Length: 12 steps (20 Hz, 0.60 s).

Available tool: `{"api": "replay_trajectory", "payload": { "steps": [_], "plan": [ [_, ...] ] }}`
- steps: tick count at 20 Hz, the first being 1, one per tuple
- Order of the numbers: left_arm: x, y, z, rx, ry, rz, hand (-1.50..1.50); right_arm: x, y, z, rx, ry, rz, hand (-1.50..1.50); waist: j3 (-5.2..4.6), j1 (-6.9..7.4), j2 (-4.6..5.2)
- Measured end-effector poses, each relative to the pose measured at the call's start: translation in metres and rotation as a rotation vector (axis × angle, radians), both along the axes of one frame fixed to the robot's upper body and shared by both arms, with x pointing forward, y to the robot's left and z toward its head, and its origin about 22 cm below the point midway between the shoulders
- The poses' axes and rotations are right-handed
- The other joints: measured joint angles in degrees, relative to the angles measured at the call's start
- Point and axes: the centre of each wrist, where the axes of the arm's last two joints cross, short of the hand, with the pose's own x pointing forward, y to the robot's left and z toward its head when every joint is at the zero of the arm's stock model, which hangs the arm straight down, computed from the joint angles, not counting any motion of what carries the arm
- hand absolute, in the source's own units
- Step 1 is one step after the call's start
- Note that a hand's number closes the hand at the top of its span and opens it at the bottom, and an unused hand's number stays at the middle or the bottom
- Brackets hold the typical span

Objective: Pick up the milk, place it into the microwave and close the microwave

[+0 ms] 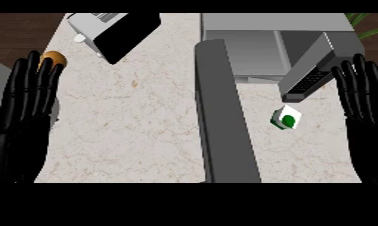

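Head view looked steeply down on a pale marbled bench (125, 120). The milk (286, 119), a small white carton with a green mark, stood on the bench toward its right edge, just in front of the microwave (251, 45). The microwave sat at the bench's far right corner, and its door (225, 115) hung open, reaching as a long grey slab toward the near edge, to the left of the milk. The dark control panel (310, 77) lay just beyond the carton. The left robot hand (26, 100) showed at the bench's left edge, fingers straight and up, holding nothing. The right robot hand (360, 95) showed at the right edge, likewise flat and open, apart from the milk. A toaster (111, 32) stood at the far left corner, and an orange round thing (55, 58) lay by the left edge, partly behind the left fingers.
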Motion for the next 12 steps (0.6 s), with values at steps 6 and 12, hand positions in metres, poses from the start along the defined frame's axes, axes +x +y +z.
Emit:
{"api": "replay_trajectory", "payload": {
  "steps": [6,12],
  "plan": [
    [0.004,0.005,-0.002,-0.024,-0.012,0.041,-1.50,0.006,0.034,-0.004,-0.027,-0.148,-0.116,-1.50,0.04,-0.10,0.87],
    [-0.013,0.015,-0.019,-0.103,0.081,0.104,-1.50,0.004,0.072,-0.016,-0.055,-0.143,-0.179,-1.50,0.04,-0.04,1.01]
  ]
}}
